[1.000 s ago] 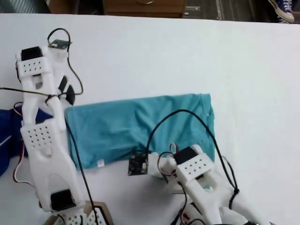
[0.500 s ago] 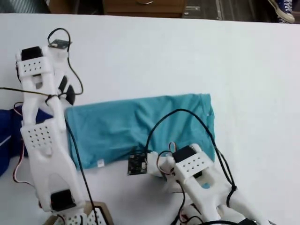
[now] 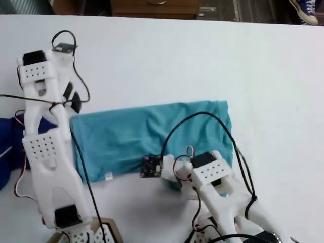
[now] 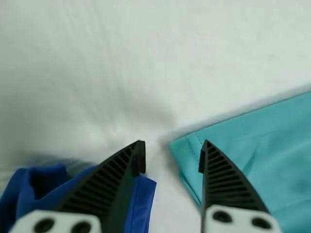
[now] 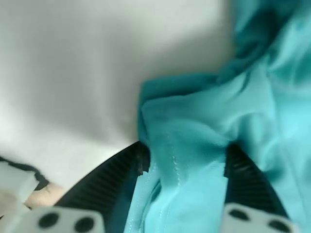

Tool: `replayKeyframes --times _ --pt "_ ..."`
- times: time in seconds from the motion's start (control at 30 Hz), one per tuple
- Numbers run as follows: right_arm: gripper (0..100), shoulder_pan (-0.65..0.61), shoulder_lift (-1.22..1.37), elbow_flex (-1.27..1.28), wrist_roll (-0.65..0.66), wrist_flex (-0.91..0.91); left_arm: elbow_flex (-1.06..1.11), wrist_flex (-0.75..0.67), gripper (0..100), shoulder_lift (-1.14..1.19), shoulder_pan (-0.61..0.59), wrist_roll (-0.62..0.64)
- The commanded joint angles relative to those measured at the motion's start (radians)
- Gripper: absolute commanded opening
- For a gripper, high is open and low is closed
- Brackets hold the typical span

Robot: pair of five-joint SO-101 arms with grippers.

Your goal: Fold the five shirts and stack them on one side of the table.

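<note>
A plain teal shirt [image 3: 152,134] is seen on the white bench [image 3: 202,61]; beside the teal shirt, a plain blue shirt [image 3: 7,147] is seen. Black ribbed fingers [image 4: 121,170] are carried by the left tool [image 4: 170,156].

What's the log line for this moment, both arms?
left gripper: open, empty, between blue shirt and teal shirt corner | right gripper: open, straddling bunched teal shirt edge | teal shirt: on table

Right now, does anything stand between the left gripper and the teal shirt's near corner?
Nothing visible. The open left gripper hangs over bare table, a corner of the teal shirt beside one finger, the blue shirt beyond the other.
</note>
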Motion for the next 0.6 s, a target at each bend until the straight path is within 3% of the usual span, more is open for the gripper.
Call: replayKeyframes --times 0.0,0.27,0.57 --pt "20.4 0.018 0.016 -0.021 0.006 -0.022 -0.042 0.017 21 -0.014 0.0 -0.012" --pt "1.8 0.018 0.008 -0.021 0.008 -0.021 -0.044 0.017 21 -0.014 -0.002 -0.012" --pt "2.1 0.016 0.007 -0.126 0.011 0.122 -0.036 0.015 21 -0.005 0.002 -0.012"
